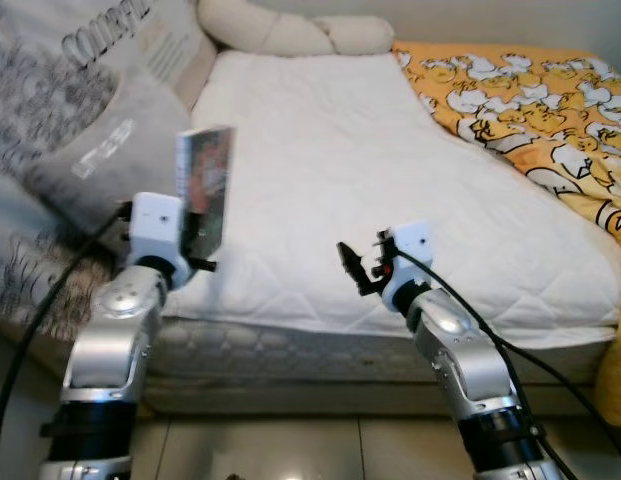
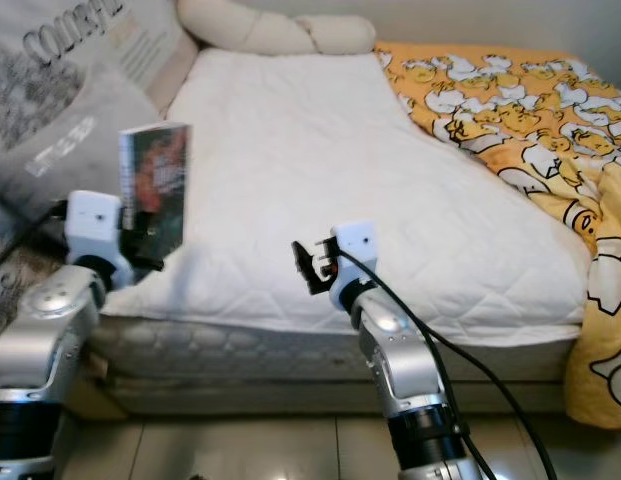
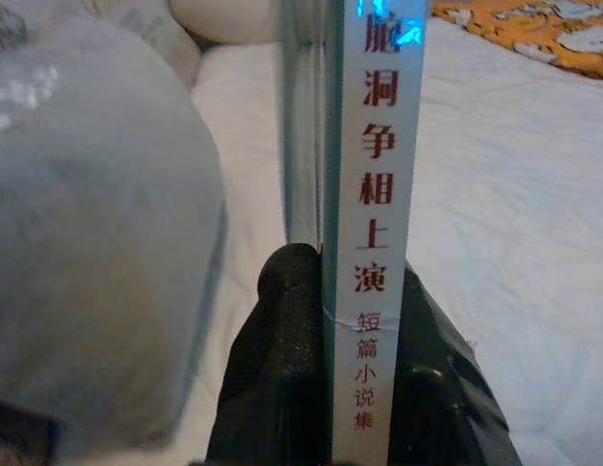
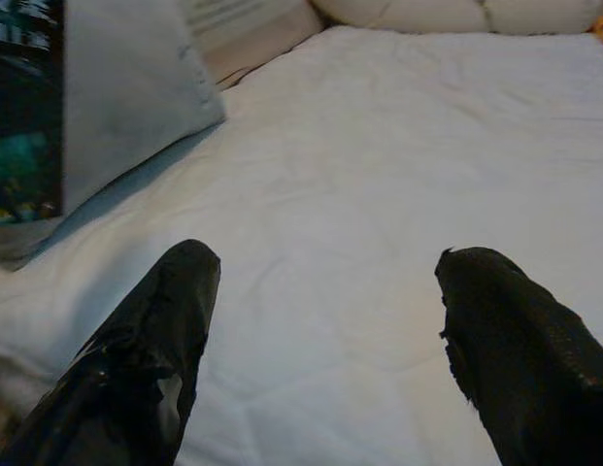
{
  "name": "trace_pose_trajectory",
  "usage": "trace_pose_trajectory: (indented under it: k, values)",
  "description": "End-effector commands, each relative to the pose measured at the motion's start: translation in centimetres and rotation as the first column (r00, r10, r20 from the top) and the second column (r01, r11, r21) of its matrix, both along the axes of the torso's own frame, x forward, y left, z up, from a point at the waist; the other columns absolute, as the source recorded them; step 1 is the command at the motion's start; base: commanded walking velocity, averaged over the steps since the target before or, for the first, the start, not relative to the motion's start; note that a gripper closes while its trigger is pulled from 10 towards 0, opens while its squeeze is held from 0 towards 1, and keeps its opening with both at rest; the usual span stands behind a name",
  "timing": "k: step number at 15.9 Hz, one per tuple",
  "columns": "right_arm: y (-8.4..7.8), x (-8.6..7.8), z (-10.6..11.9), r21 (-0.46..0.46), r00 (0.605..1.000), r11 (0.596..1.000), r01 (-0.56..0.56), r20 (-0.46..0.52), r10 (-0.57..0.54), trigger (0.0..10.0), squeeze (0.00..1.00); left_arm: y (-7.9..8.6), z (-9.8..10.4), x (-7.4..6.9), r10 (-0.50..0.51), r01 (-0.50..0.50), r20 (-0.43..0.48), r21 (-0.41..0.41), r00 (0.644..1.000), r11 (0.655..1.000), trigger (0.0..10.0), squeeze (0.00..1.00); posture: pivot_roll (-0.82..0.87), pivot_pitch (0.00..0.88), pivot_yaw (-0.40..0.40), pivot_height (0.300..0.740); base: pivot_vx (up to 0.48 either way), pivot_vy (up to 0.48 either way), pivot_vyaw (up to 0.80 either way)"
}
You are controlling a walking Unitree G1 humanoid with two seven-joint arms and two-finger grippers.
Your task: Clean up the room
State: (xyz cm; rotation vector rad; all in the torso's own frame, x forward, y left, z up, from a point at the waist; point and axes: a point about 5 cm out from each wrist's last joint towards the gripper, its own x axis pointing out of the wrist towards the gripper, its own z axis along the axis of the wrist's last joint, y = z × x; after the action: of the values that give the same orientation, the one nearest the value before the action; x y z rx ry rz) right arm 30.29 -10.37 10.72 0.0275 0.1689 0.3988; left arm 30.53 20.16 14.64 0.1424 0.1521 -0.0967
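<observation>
Book (image 1: 207,185) in the left gripper (image 3: 351,379), one only, stands upright at the left of the head views, its long axis vertical, its dark printed cover turned toward the camera and its spine, seen in the left wrist view, bearing red characters running top to bottom; the two black fingers (image 3: 282,369) pinch its lower end, one on each face, so it is held above the near left edge of the bed rather than resting on anything. One right gripper (image 1: 356,267) sits lower centre of the frame, over the near edge of the mattress, jaws spread wide with nothing between them, as the right wrist view shows. Under both lies a single bed with a white quilted mattress cover (image 1: 330,170) filling the middle of the frame. Two grey pillows with lettering (image 1: 85,150) lean at the upper left beside the book. One long cream bolster (image 1: 290,30) lies across the head of the bed at the top. One orange duvet printed with white ducks (image 1: 535,110) is bunched along the right side. Pale tiled floor (image 1: 290,450) shows at the bottom edge
</observation>
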Motion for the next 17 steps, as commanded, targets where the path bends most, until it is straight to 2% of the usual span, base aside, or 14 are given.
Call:
trace_pose_trajectory:
  k: [1,17]
  values:
    - [-0.91,0.41,0.61,-0.012,0.999,0.999,0.031,0.026,-0.030,10.0,0.00,-1.09,1.04,0.33,-0.043,0.044,0.049,-0.003,0.998,0.999,10.0,0.00,-0.08,0.000,-0.005,0.740,0.356,0.000,0.00]
    - [-0.20,0.19,0.24,-0.017,1.000,1.000,0.013,0.028,-0.013,10.0,0.00,-0.98,1.03,0.38,-0.055,0.054,0.055,0.007,0.997,0.998,10.0,0.00,-0.08,0.000,-0.004,0.740,0.356,0.000,0.00]
